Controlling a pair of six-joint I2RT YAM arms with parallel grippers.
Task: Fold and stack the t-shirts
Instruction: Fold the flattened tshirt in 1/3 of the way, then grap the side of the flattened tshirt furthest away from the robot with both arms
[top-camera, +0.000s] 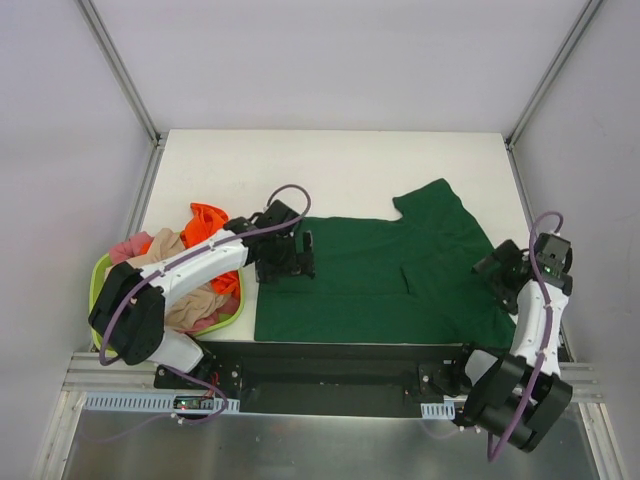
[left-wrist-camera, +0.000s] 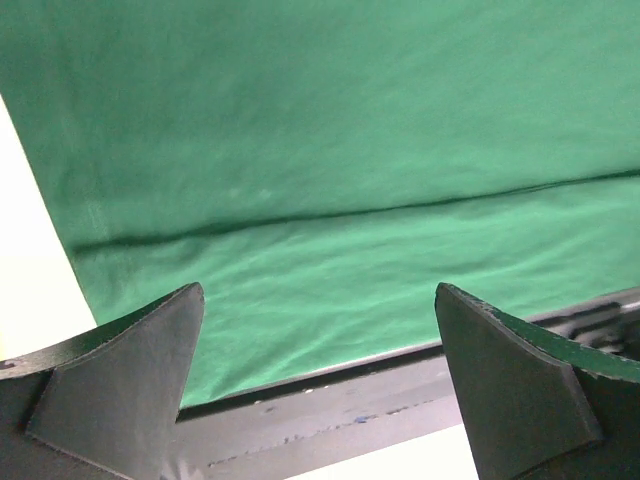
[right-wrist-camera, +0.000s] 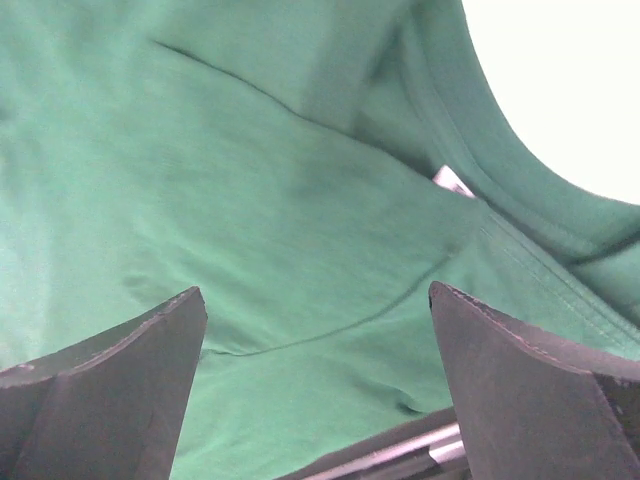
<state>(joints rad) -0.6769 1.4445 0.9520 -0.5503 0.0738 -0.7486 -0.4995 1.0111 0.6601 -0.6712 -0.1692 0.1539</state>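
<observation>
A large dark green t-shirt (top-camera: 380, 275) lies spread over the near half of the white table, one sleeve pointing to the far right. My left gripper (top-camera: 290, 258) hovers open over the shirt's left edge; in the left wrist view its jaws (left-wrist-camera: 318, 290) stand wide over the green cloth (left-wrist-camera: 330, 130) with nothing between them. My right gripper (top-camera: 497, 275) is open over the shirt's right side near the collar. In the right wrist view it (right-wrist-camera: 315, 290) frames wrinkled cloth (right-wrist-camera: 250, 180), with a small white neck label (right-wrist-camera: 452, 180) showing. Orange (top-camera: 208, 220), beige (top-camera: 175, 265) and pink (top-camera: 128, 245) t-shirts are heaped at the left.
A lime-green plastic basket (top-camera: 100, 278) at the near left holds the heaped shirts. The green shirt's near hem runs along the table's black front rail (left-wrist-camera: 400, 400). Bare white tabletop (top-camera: 330, 165) stretches behind the shirt, up to the enclosure walls.
</observation>
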